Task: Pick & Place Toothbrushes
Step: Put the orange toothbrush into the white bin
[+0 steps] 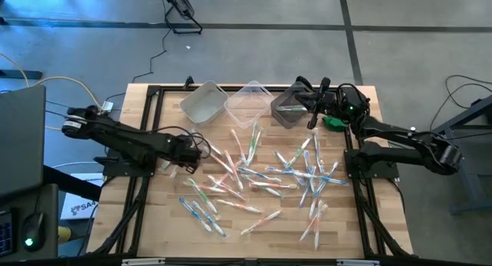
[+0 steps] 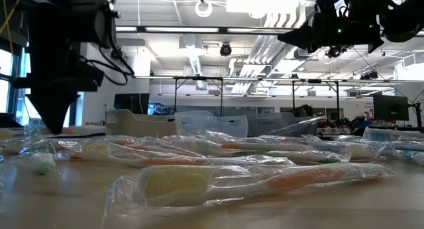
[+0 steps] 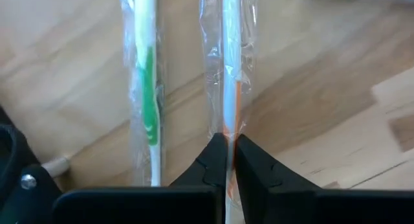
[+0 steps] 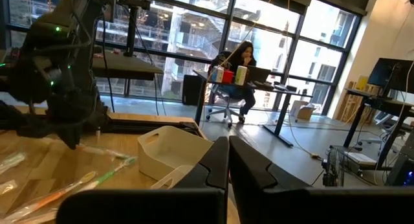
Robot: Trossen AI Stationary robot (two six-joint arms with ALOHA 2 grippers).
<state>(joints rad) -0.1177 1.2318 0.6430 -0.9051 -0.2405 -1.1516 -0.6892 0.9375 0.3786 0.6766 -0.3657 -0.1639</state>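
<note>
Many wrapped toothbrushes (image 1: 261,174) lie scattered on the wooden table. My left gripper (image 1: 198,151) stands at the left side of the pile, pointing steeply down, shut on an orange-handled toothbrush (image 3: 228,68) in its clear wrapper. A green-handled toothbrush (image 3: 147,88) lies on the wood right beside it. In the low view my left gripper (image 2: 54,126) is the dark wedge at the left. My right gripper (image 1: 311,106) hovers level above the bins at the far edge, shut (image 4: 228,160) with nothing in it. My left gripper pinches the orange part of the toothbrush's handle (image 3: 228,128), wrapper and all, between its two fingertips. The fingers come from above, pointing steeply down. The brush runs straight away from the fingertips; whether its far end rests on the table I cannot tell.
Three plastic bins stand in a row at the far edge: a white one (image 1: 201,101), a clear one (image 1: 250,103) and a dark one (image 1: 290,108). A small green object (image 1: 334,121) lies beside the dark bin. Bare wood shows along the table's near edge (image 1: 254,247).
</note>
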